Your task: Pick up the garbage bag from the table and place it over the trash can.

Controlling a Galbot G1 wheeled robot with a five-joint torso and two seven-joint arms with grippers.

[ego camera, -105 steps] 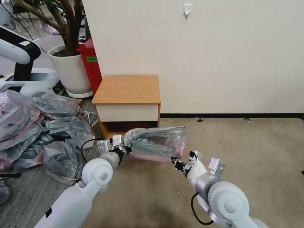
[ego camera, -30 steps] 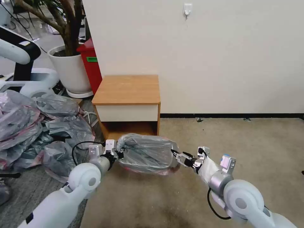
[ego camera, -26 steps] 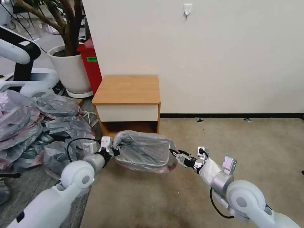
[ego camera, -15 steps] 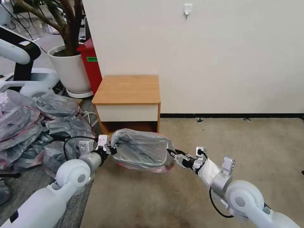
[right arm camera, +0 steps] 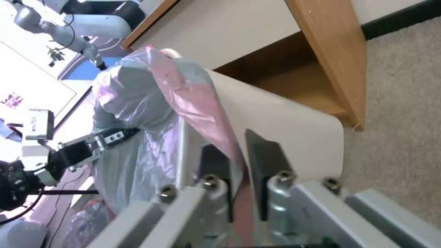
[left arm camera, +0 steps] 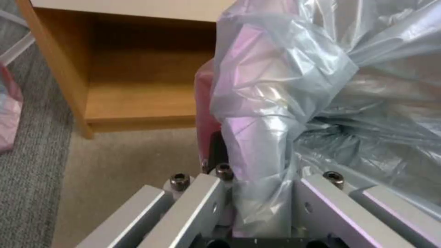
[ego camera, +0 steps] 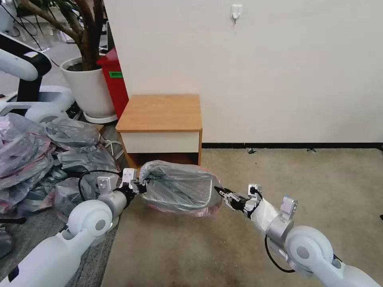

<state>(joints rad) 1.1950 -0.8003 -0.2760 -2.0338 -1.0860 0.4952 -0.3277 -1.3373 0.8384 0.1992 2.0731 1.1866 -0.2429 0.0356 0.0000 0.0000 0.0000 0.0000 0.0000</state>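
Since a few seconds ago the garbage bag (ego camera: 179, 187) has been spread open, still loose, over the rim of the trash can (right arm camera: 285, 127), on the carpet just near of the tabletop (ego camera: 161, 112); the covering looks nearly done. The left gripper (ego camera: 137, 186) reaches low to the bag's left end, jaws pinching gathered film. The right gripper (ego camera: 224, 195) mirrors it, jaws nipping the pink rim band.

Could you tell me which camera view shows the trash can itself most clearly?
The right wrist view: the trash can's bare cream side wall and rounded corner show beside the garbage bag's pink rim band. In the head view the can is only a pale edge under the bag. The left wrist view shows bag plastic covering it.
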